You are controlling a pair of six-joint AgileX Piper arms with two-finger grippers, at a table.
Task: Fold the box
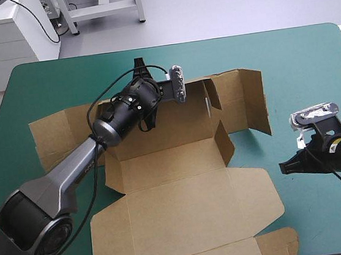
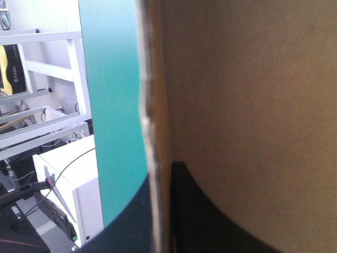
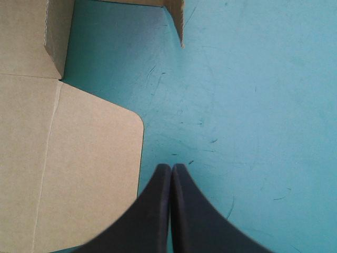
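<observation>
Where the teal-green cover (image 1: 310, 56) spreads across the table, you have three entries to log.

Entry 1: the box (image 1: 179, 206). Brown cut board, lying at the table's middle. The big lid panel with rounded corners lies flat toward the near edge. Beyond it comes the floor panel. At the far right, walls and flaps stand raised and tilted. At the left, a flap stands raised off the cover.

Entry 2: the left gripper (image 1: 139, 63). You will find it at the box's far side, reaching over the board. In the left wrist view the left gripper (image 2: 162, 174) has the board's raw edge running up between its black fingers, which are pinched onto it. The box (image 2: 247, 95) shows its brown face on one side and the cover (image 2: 113, 105) lies on the other.

Entry 3: the right gripper (image 1: 283, 167). It is over bare cover to the right of the box, not touching the board. In the right wrist view the right gripper (image 3: 171, 166) has its fingers pressed together into one point, grasping nothing. The lid's rounded corner on the box (image 3: 79, 168) is just beside that tip, and open cover (image 3: 253, 105) lies ahead.
</observation>
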